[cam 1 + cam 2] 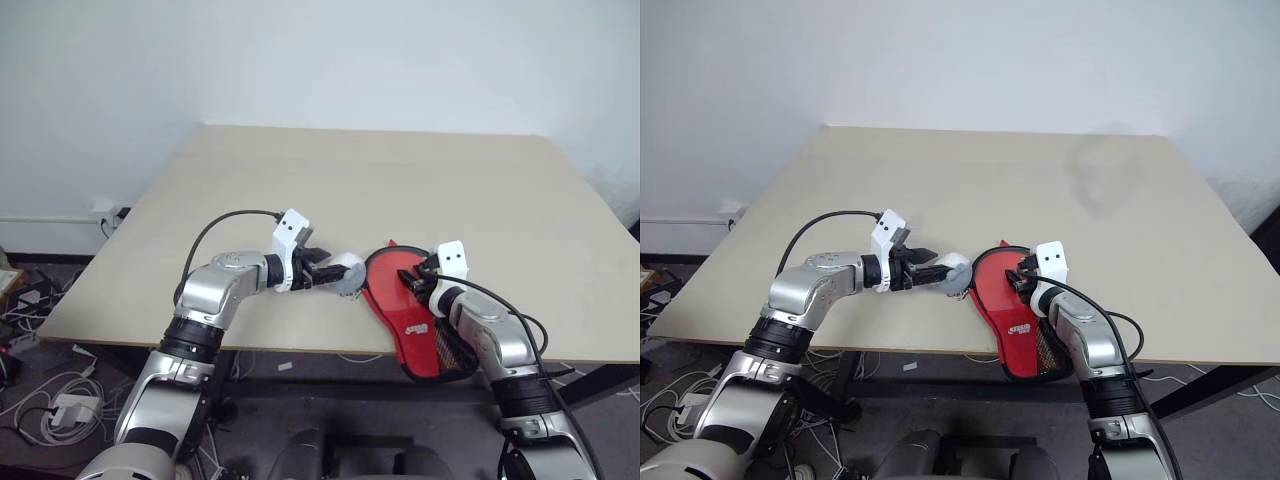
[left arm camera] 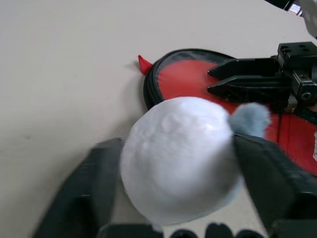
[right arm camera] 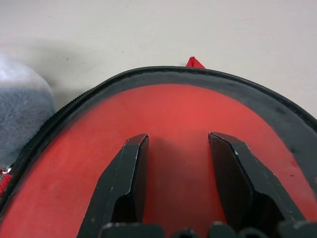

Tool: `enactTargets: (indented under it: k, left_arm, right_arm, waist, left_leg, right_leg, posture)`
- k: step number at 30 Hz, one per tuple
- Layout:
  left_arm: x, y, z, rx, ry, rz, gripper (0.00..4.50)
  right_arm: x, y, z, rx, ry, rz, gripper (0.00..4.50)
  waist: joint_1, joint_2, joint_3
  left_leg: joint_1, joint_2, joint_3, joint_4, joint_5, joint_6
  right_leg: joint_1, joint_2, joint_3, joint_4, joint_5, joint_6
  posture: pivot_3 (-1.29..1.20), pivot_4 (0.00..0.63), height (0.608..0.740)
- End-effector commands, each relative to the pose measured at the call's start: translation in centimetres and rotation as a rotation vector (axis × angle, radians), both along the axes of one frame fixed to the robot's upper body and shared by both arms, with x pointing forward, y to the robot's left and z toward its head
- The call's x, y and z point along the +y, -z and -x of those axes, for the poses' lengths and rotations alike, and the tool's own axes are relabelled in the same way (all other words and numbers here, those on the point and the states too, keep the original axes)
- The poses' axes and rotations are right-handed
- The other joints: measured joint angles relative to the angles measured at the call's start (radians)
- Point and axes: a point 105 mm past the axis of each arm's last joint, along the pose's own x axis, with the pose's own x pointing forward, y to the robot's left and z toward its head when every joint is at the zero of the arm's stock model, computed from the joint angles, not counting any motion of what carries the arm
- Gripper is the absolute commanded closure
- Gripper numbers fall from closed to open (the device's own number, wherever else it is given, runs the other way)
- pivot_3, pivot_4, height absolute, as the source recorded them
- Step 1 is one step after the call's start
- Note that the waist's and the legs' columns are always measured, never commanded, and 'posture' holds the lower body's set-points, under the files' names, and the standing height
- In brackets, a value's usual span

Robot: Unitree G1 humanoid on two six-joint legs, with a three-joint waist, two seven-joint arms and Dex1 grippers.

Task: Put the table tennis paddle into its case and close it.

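Observation:
The case (image 1: 420,345), red with a white logo and a black mesh pocket, lies at the table's near edge, with its narrow end over the edge. Inside its black zipper rim (image 3: 64,114) shows the smooth red face of the closed case itself; no paddle is in view. My right gripper (image 3: 178,144) hovers low over that red face, fingers apart, nothing between them. Just left of the case's round end, my left gripper (image 1: 338,274) is open around a white fluffy ball (image 2: 178,158) with a grey tuft, which sits between its fingers (image 2: 267,173).
The beige table (image 1: 400,180) stretches far back and to both sides of the case. Its near edge runs just under both wrists. Cables and a power strip (image 1: 60,405) lie on the floor at the left.

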Motion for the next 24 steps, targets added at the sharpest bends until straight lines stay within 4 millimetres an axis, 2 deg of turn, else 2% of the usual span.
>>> enactTargets:
  k: [1,8,13,15,16,17,18,24]
  left_arm:
    - [-0.8,-1.3,0.0,-0.035,0.060,0.013,0.22]
    - [-1.0,0.1,-0.9,0.041,0.040,-0.006,0.22]
    - [-1.4,-0.5,-2.2,0.082,-0.008,0.076,0.22]
    - [-1.5,-0.5,-2.2,0.091,0.002,0.083,0.60]
    - [-1.6,-0.4,-2.1,0.098,0.012,0.081,0.63]
    - [-1.6,-0.3,-2.0,0.103,0.022,0.078,1.09]
    - [-1.6,-0.3,-1.9,0.102,0.035,0.070,1.18]
    - [-1.4,0.0,-1.9,0.121,0.050,0.023,3.16]
  right_arm:
    - [0.0,-0.6,-0.1,-0.023,0.002,0.005,2.43]
    - [-0.2,0.3,0.1,0.016,-0.004,0.051,2.43]
    - [-0.1,0.7,0.2,0.027,-0.001,0.069,2.43]
    - [-0.3,0.9,0.1,0.037,0.011,0.081,2.43]
    - [-0.3,1.0,0.1,0.043,0.017,0.082,2.43]
    - [-0.3,1.1,0.1,0.046,0.020,0.083,2.43]
    - [-0.3,1.2,0.1,0.051,0.021,0.085,2.43]
    - [-0.3,2.3,0.5,0.112,0.017,0.112,2.43]
  waist:
    - [0.000,0.000,0.000]
    - [0.000,0.000,0.000]
    - [0.000,-0.001,-0.001]
    - [0.000,-0.001,-0.001]
    - [0.000,-0.001,-0.001]
    - [0.000,-0.001,-0.001]
    - [0.000,-0.002,-0.001]
    - [0.000,-0.002,-0.001]
  left_leg:
    - [0.000,0.000,0.000,0.000,0.000,0.000]
    - [0.000,0.000,-0.001,0.000,0.000,0.000]
    - [0.000,0.000,-0.001,0.001,0.000,0.000]
    - [0.000,0.000,-0.001,0.001,0.000,0.000]
    - [0.000,0.000,-0.001,0.001,0.000,0.000]
    - [0.000,0.000,-0.001,0.001,0.000,0.000]
    - [0.000,0.000,-0.001,0.001,0.000,0.000]
    - [0.000,0.000,-0.002,0.001,0.000,0.000]
  right_leg:
    - [0.000,0.000,0.000,0.000,0.000,0.000]
    - [0.000,0.000,-0.001,0.000,0.000,0.000]
    - [0.001,0.000,-0.001,0.000,0.000,0.000]
    - [0.001,0.000,-0.001,0.000,0.000,0.000]
    - [0.001,0.000,-0.001,0.000,0.000,0.000]
    - [0.001,0.000,-0.001,0.000,0.000,0.000]
    - [0.001,0.000,-0.001,0.000,0.000,0.000]
    - [0.002,0.000,-0.001,0.000,0.000,0.000]
  posture:
    - [0.00,0.000,0.715]
    - [0.00,0.000,0.715]
    - [0.00,0.000,0.715]
    - [0.00,0.000,0.715]
    - [0.00,0.000,0.715]
    - [0.00,0.000,0.715]
    - [0.00,0.000,0.715]
    - [0.00,0.000,0.715]
